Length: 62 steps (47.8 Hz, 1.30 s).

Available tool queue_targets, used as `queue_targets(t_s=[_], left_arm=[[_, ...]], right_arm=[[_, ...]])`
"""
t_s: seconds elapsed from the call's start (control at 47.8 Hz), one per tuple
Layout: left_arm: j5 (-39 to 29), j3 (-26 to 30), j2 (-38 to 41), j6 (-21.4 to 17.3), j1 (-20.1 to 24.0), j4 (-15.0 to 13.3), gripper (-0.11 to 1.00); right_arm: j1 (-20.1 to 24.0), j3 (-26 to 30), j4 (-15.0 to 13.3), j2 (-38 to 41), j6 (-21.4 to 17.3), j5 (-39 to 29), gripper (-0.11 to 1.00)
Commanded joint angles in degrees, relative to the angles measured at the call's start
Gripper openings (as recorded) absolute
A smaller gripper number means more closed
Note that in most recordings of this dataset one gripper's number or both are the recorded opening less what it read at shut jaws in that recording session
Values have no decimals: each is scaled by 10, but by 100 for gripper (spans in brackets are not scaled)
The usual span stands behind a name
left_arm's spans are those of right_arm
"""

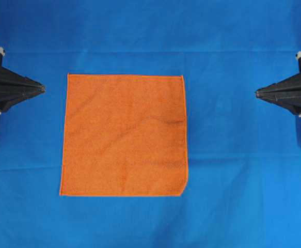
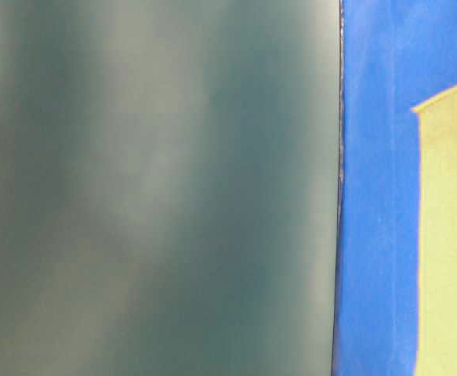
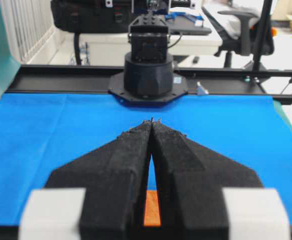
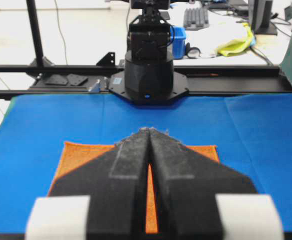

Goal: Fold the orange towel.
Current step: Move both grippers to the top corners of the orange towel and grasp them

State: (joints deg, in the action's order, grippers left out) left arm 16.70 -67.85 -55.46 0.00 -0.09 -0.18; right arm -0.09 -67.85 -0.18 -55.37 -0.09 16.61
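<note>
**Towel flat, both claws parked shut: fold risks ahead**

Orange towel (image 1: 124,135) spread flat on blue table cover (image 1: 243,170), left of centre, nearer the left edge than the right. Rounded corner at near right; faint crease across right half. No fold started.

Left gripper (image 1: 43,89) at left edge, pinched shut to a point, holding nothing, just off the towel's left hem. Right gripper (image 1: 257,93) at right edge, likewise shut and empty, well apart from the towel. Same seen in wrist views: left gripper (image 3: 152,121) tips together, right gripper (image 4: 148,129) tips together, towel (image 4: 80,152) showing behind.

Likely trouble:
- Thin hem lying flush on cover: easy to miss the edge, or pinch blue cover along with it and drag both.
- Towel off-centre: longer reach for right side, uneven lift, skewed fold.
- Grabbing one layer too shallow: slip mid-carry, corner flopping back.
- Nubby cloth on cloth: whole towel sliding instead of folding.
- Rounded corner: poor reference for lining up edges.

Table-level view mostly blocked by blurred grey panel (image 2: 157,188); no help for checking.
</note>
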Motion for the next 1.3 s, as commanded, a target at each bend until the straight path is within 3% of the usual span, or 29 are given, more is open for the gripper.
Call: queue_targets(t_s=[0.0, 0.168, 0.398, 0.586, 0.649, 0.754, 0.858, 0.921, 0.984, 1.277], left_arm=[[-21, 17, 6, 2, 4, -13, 0], [-70, 18, 7, 4, 26, -15, 0], [-155, 15, 17, 37, 100, -15, 0], [-166, 1, 54, 53, 137, -15, 3], [-165, -4, 77, 54, 149, -15, 14], [-163, -9, 120, 57, 164, -16, 43], [-147, -16, 172, 69, 185, -16, 75], [-128, -21, 203, 73, 194, -16, 88], [-104, -26, 236, 74, 200, -16, 90], [11, -24, 398, 74, 211, -16, 88]], right_arm=[[2, 18, 4, 9, -5, 4, 0], [-13, 39, 9, 42, -25, -27, 0], [-91, 74, 11, 141, -72, -81, 0], [-135, 104, 11, 247, -88, -89, 0], [-146, 119, 11, 285, -88, -98, 0], [-159, 142, 11, 339, -88, -118, 5], [-166, 160, 11, 396, -89, -126, 31], [-169, 170, 11, 429, -88, -124, 49], [-173, 180, 11, 466, -89, -121, 57], [-193, 217, 13, 574, -89, -94, 53]])
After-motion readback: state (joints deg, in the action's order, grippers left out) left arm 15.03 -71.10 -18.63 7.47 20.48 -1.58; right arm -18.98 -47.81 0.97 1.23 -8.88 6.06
